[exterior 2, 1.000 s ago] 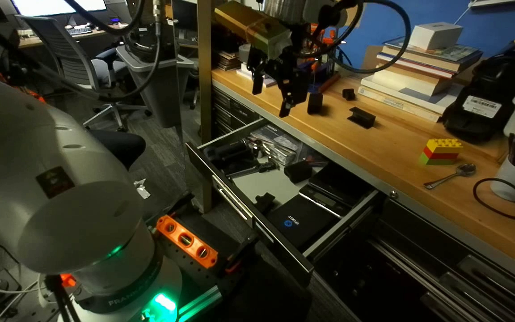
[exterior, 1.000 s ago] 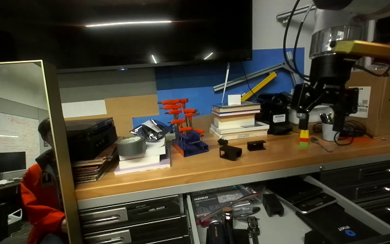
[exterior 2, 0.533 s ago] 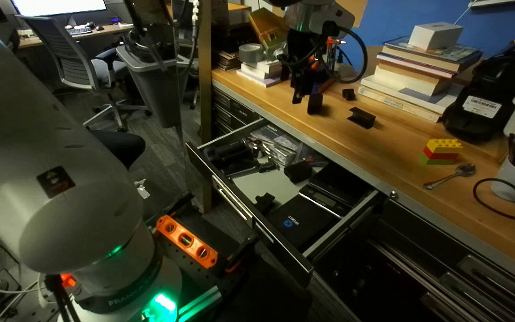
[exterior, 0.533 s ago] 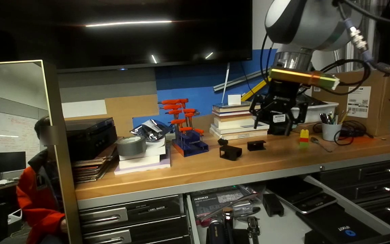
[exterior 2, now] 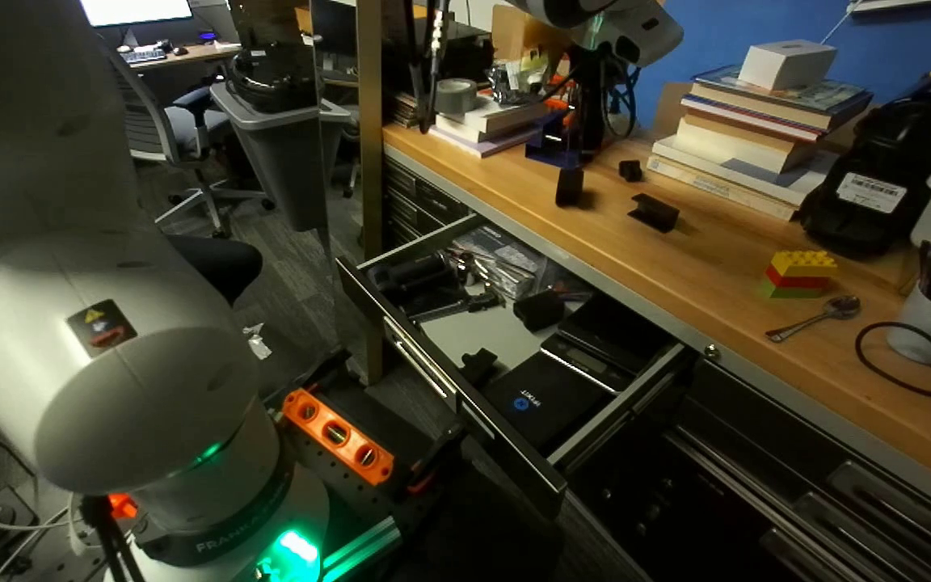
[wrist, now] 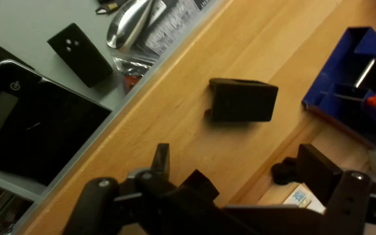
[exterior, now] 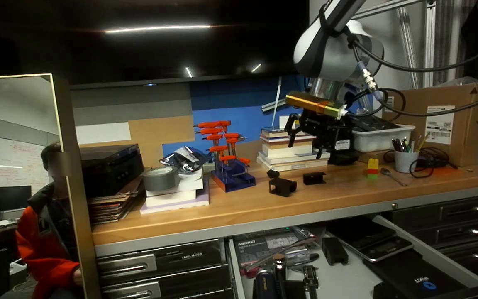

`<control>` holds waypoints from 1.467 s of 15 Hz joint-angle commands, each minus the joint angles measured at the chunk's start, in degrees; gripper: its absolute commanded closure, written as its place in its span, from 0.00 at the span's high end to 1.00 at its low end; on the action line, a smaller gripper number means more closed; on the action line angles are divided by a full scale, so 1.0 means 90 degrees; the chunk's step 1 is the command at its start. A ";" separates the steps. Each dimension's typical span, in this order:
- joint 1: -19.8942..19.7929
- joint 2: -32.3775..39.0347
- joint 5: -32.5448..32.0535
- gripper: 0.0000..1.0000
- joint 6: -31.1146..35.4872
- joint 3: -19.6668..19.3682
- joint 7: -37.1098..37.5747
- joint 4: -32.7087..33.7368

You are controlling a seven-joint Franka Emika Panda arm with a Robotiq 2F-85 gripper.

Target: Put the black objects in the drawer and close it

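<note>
Two matte black blocks stand on the bench. The nearer block (exterior: 282,187) also shows in the wrist view (wrist: 244,101), ahead of the fingertips. The other block (exterior: 313,178) is partly hidden behind my gripper in the wrist view (wrist: 202,184). My gripper (exterior: 305,147) is open and empty, raised above the bench in front of the books. In the wrist view, its fingers stand wide apart (wrist: 238,160). The drawer (exterior 2: 514,461) is pulled open. A similar black block (exterior 2: 538,309) lies in it, and a smaller black piece (exterior 2: 478,365) lies near its front.
A smaller black piece (exterior 2: 630,170) sits near the books (exterior: 293,149). A blue holder with red-handled keys (exterior: 234,176) stands left of the blocks. Toy bricks (exterior: 372,169), a spoon (exterior 2: 815,318) and a pen cup (exterior: 406,160) are on the right. The drawer holds a scale (exterior: 382,247).
My gripper has swung left across the bench in an exterior view, from above the toy bricks to before the books, turning as it moved. It stays open. The blocks and drawer have not moved.
</note>
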 commanded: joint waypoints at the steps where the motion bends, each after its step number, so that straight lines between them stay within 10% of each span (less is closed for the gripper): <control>1: 0.0125 0.0657 -0.0510 1.00 0.0478 -0.0235 0.1384 0.0760; 12: 0.1175 0.2184 -0.3660 1.00 0.0761 -0.2048 0.6457 0.1957; 22: 0.0904 0.2914 -0.3367 1.00 -0.0227 -0.1519 0.6770 0.2489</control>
